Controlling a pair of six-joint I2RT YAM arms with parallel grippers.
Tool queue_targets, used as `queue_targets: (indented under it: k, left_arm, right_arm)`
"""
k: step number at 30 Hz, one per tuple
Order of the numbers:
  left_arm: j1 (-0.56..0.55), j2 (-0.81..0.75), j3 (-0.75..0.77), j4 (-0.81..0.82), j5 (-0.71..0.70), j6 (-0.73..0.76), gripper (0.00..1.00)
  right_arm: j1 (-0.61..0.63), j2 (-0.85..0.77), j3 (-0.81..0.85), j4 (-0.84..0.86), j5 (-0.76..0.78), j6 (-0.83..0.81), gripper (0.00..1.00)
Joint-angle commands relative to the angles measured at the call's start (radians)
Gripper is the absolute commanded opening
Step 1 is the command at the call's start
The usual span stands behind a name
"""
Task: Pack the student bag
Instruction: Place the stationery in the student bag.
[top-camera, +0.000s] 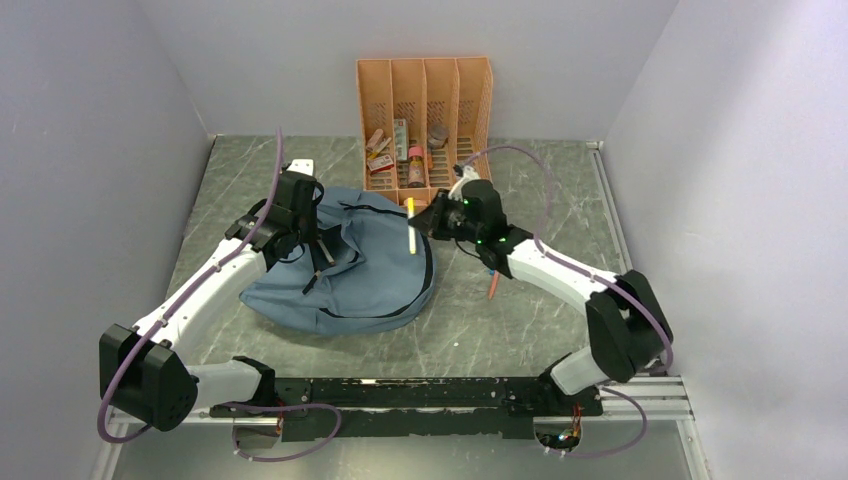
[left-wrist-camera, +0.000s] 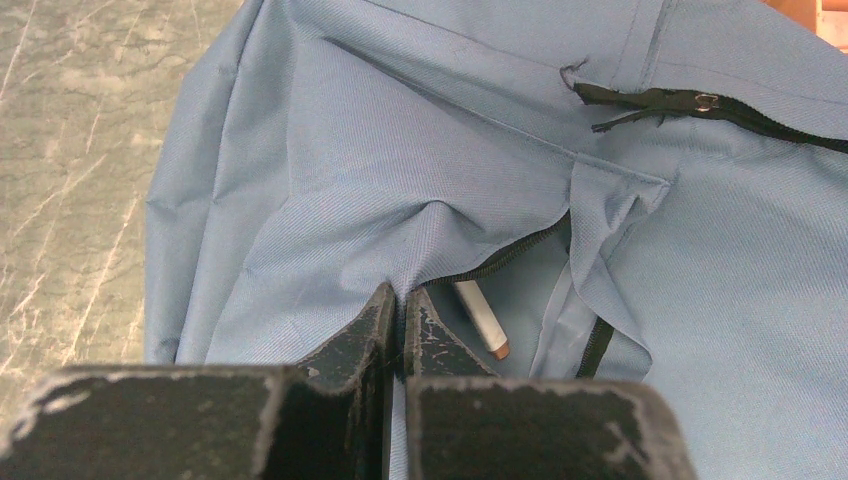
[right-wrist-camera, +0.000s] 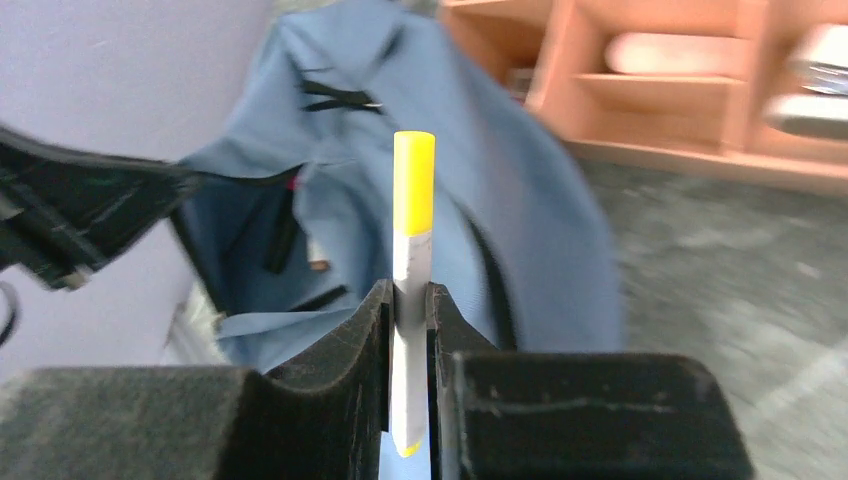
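Top external view is showing the student bag (top-camera: 345, 275) lying slumped on the table (top-camera: 500, 330), a little toward 9 o'clock from the middle, with its black zip opening gaping on the upper side. The left jaws are coming in at the bag's 10 o'clock edge. From the left wrist view they are pressing tight together on a puckered fold of blue fabric right at the lip of the zip (left-wrist-camera: 510, 255). Just past them, at 1 o'clock, a white pen (left-wrist-camera: 480, 318) with a brownish tip is lying inside the opening.

The right jaws are hovering at the bag's 2 o'clock edge, gripping a marker (top-camera: 410, 225) with a white body and yellow cap. In the right wrist view the marker (right-wrist-camera: 413, 200) is standing straight toward 12 o'clock between narrow jaws, with the bag's opening (right-wrist-camera: 260, 240) behind it at 10 o'clock.

An orange file organizer (top-camera: 425, 105) is standing at 12 o'clock against the back wall, holding small items too tiny to name. An orange pen (top-camera: 492, 288) is lying on the table beside the right arm.
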Motion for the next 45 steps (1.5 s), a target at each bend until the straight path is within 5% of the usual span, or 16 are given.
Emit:
queue_targets:
  k: [1,11,32,45]
  left_arm:
    - [0.009,-0.017,0.021,0.056,-0.011,0.003,0.05]
    - [0.009,-0.021,0.019,0.055,-0.015,0.003,0.05]
    - [0.009,-0.028,0.017,0.054,-0.015,0.003,0.05]
    - [0.009,-0.027,0.017,0.054,-0.013,0.002,0.05]
  right_arm:
    - [0.077,0.097,0.109,0.169,-0.176,0.019,0.0]
    - [0.213,0.419,0.401,0.015,-0.4,0.069,0.0]
    - [0.235,0.736,0.846,-0.373,-0.44,0.035,0.0]
    - [0.232,0.766,0.823,-0.097,-0.352,0.213,0.0]
